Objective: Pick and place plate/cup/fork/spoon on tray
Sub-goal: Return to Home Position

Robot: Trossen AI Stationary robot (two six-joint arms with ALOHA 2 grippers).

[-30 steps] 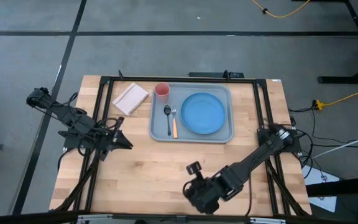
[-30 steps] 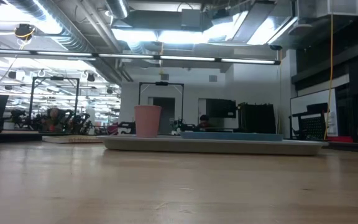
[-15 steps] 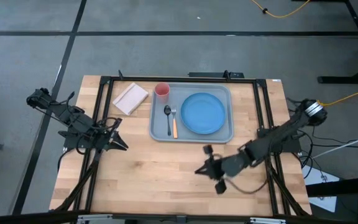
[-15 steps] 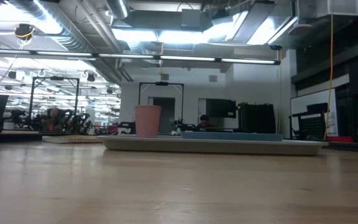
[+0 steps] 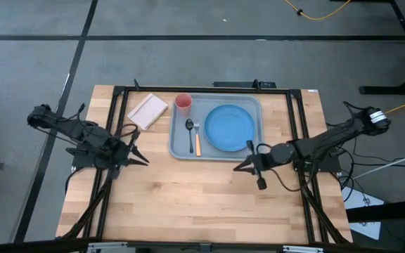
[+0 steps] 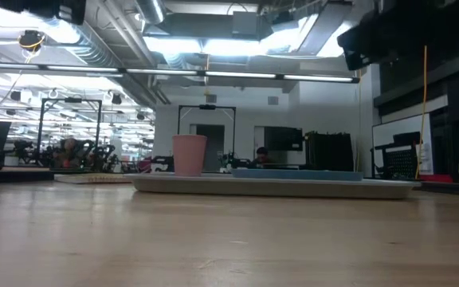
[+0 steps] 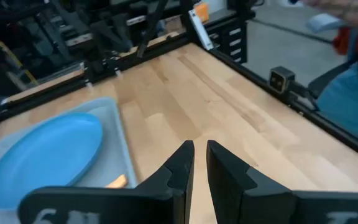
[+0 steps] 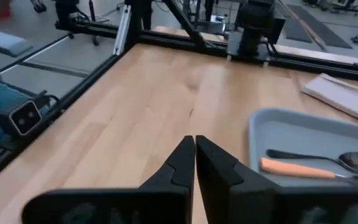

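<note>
The pale grey-blue tray (image 5: 216, 151) lies at the table's far middle. On it lie the bright-blue plate (image 5: 229, 128), the dark spoon (image 5: 190, 130) and the orange-handled fork (image 5: 197, 143). The pink-red cup (image 5: 183, 102) stands upright in the tray's far left corner. My right gripper (image 5: 236, 169) is shut and empty, just off the tray's near edge. My left gripper (image 5: 143, 161) is shut and empty over the table, left of the tray. The right wrist view shows the fork (image 8: 291, 168) and the spoon (image 8: 353, 160). The left wrist view shows the plate (image 7: 42, 155).
A beige rectangular pad (image 5: 148, 110) lies left of the cup, off the tray. A black frame (image 5: 118, 126) runs along the table's sides. Bare wood (image 5: 188, 197) spans the near half of the table.
My right arm has swung from the table's near edge toward the far edge and the right. Its gripper has come up close to the tray's near edge. The tableware has kept still.
</note>
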